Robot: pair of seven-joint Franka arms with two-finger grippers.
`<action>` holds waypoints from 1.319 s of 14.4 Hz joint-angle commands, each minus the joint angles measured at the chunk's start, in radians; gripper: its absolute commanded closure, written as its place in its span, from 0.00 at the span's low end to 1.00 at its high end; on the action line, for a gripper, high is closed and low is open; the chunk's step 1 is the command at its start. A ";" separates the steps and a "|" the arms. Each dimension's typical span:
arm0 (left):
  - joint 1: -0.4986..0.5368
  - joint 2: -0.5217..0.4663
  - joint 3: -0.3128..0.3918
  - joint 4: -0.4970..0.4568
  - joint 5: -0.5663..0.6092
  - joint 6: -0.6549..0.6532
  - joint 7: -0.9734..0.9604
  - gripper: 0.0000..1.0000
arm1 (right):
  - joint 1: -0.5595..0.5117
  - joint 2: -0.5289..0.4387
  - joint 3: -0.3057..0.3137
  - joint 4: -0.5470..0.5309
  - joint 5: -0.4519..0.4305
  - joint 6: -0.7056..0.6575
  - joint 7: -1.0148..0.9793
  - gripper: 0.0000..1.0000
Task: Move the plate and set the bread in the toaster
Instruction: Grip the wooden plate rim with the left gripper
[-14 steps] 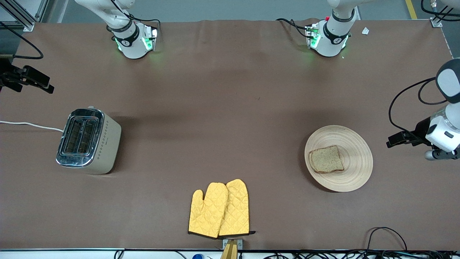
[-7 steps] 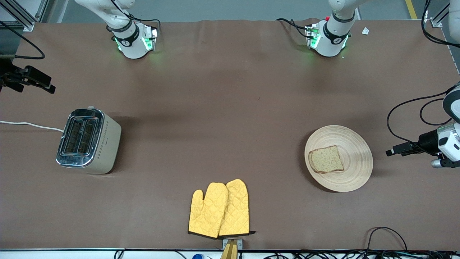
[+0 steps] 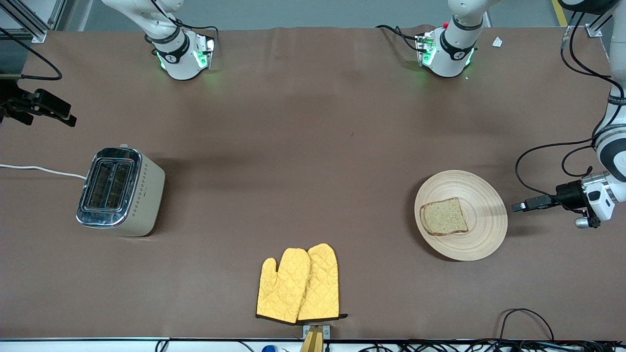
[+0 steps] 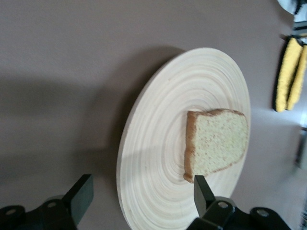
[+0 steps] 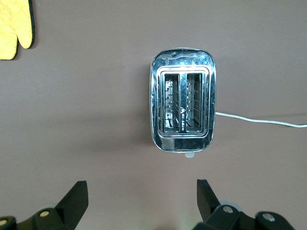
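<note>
The light-wood plate point(image 3: 484, 215) lies toward the left arm's end of the table, with the brown bread point(image 3: 444, 216) flat on it. The cream toaster point(image 3: 122, 190) stands toward the right arm's end, slots up and empty. My left gripper point(image 3: 519, 206) is open, low beside the plate's rim. In the left wrist view, the left gripper point(image 4: 141, 184) is still just outside the rim of the plate point(image 4: 158, 143), both fingers clear of the bread point(image 4: 218, 143). My right gripper point(image 3: 68, 120) is open and empty, up near the table's end; its view shows the toaster point(image 5: 183, 100) ahead of the right gripper point(image 5: 141, 184).
Yellow oven mitts point(image 3: 298, 283) lie near the table's front edge in the middle. The toaster's white cord point(image 3: 39, 169) runs off the right arm's end. Cables lie near the front edge by the left arm's end.
My left gripper has come down and moved toward the plate's rim. The right gripper has barely moved. Plate, bread and toaster have not moved.
</note>
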 commanded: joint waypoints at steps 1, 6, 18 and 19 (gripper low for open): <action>0.036 0.088 -0.011 0.088 -0.043 -0.081 0.064 0.08 | -0.001 -0.010 0.006 -0.005 0.009 -0.006 0.012 0.00; 0.037 0.127 -0.011 0.093 -0.098 -0.082 0.126 0.14 | -0.001 -0.012 0.006 -0.004 0.009 -0.015 0.002 0.00; 0.025 0.174 -0.028 0.118 -0.132 -0.084 0.183 0.94 | -0.003 -0.012 0.006 -0.004 0.011 -0.017 0.001 0.00; 0.025 0.174 -0.041 0.118 -0.132 -0.095 0.175 0.99 | -0.003 -0.012 0.006 -0.004 0.011 -0.015 0.001 0.00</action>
